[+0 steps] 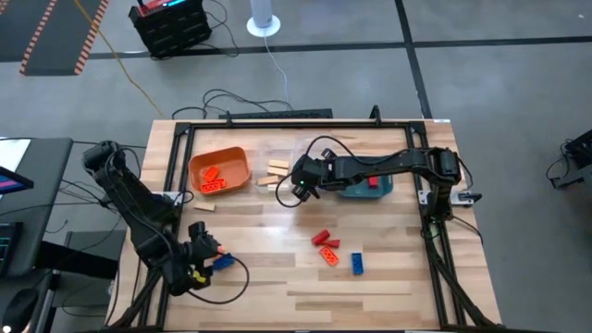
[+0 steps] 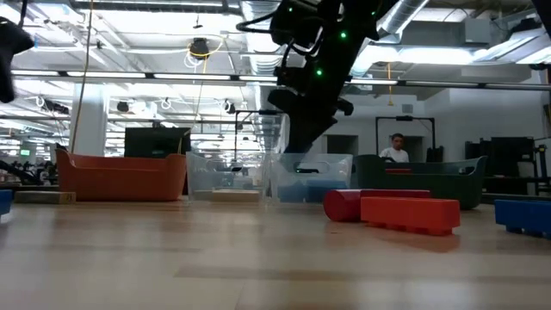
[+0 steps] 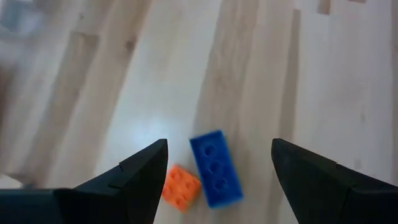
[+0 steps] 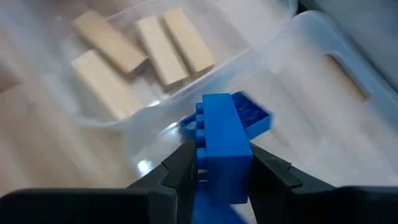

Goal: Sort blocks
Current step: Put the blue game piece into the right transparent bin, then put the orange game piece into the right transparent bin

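Note:
My right gripper hangs over the clear trays and is shut on a blue brick. A second blue brick shows just beyond it, in the clear tray. Tan bricks lie in the neighbouring clear tray. My left gripper is open near the table's near left corner, above a blue brick and a small orange brick that lie flat on the wood between its fingers. Red and orange bricks lie in the orange tray. My right gripper pinches the blue brick between its two fingers, on the brick's studded top and its underside. The brick sticks out past the fingertips, studs turned sideways. It is lifted clear, above the clear tray's rim.
A red brick, an orange brick and a blue brick lie on the open wood near the table's middle. One tan brick lies near the orange tray. The teal tray sits under my right arm. A person stands far behind.

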{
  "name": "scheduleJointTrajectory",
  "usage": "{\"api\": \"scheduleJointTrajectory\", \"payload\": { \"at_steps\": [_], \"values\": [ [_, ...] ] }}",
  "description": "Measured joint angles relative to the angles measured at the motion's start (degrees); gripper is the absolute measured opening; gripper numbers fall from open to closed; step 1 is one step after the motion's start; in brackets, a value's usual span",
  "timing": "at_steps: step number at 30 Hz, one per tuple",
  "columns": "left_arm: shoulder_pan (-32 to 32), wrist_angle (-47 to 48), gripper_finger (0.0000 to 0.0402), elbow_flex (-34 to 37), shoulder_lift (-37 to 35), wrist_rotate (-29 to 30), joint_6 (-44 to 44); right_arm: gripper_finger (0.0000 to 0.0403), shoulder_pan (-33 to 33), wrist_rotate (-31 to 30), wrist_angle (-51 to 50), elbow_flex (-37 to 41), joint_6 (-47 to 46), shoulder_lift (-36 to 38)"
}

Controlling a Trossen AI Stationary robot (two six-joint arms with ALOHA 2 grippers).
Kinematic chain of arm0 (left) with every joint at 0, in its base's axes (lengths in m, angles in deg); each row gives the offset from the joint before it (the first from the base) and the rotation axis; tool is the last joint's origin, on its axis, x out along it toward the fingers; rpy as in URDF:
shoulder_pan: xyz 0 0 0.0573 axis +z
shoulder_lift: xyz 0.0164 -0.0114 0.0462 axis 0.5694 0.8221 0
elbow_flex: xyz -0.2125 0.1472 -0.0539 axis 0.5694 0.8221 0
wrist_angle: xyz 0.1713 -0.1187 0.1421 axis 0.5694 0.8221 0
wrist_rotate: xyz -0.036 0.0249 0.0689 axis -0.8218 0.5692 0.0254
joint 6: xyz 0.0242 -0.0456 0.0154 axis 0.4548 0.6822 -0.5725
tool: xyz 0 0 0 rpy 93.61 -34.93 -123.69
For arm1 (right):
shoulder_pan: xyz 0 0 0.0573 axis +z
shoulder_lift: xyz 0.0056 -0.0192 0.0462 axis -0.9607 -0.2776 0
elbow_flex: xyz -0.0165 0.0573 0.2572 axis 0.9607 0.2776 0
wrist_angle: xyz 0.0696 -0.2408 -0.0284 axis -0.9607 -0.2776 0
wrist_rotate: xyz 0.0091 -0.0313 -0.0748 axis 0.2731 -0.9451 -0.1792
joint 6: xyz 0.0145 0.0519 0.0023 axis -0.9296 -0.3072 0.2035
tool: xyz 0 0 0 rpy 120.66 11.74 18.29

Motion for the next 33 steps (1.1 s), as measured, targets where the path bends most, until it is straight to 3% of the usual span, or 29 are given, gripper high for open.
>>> {"api": "scheduleJointTrajectory", "payload": {
  "at_steps": [10,17,25,33],
  "values": [
    [-0.2,-3.1,0.0281,0.0,0.1,-8.2,3.8,0.0195,1.3,3.0,-3.4,0.0,1.7,2.5],
    [-0.2,-5.6,0.0281,0.0,2.7,-6.4,3.8,0.0199,13.5,2.5,-1.0,0.0,6.0,8.3],
    [3.3,-6.9,0.0281,0.0,5.4,-2.9,1.4,0.0199,29.2,6.9,-4.4,-1.2,6.6,0.9],
    [6.7,-11.3,0.0281,0.0,5.4,-3.8,-4.0,0.0212,30.7,12.3,-21.2,-10.7,3.2,-6.8]
  ]
}}
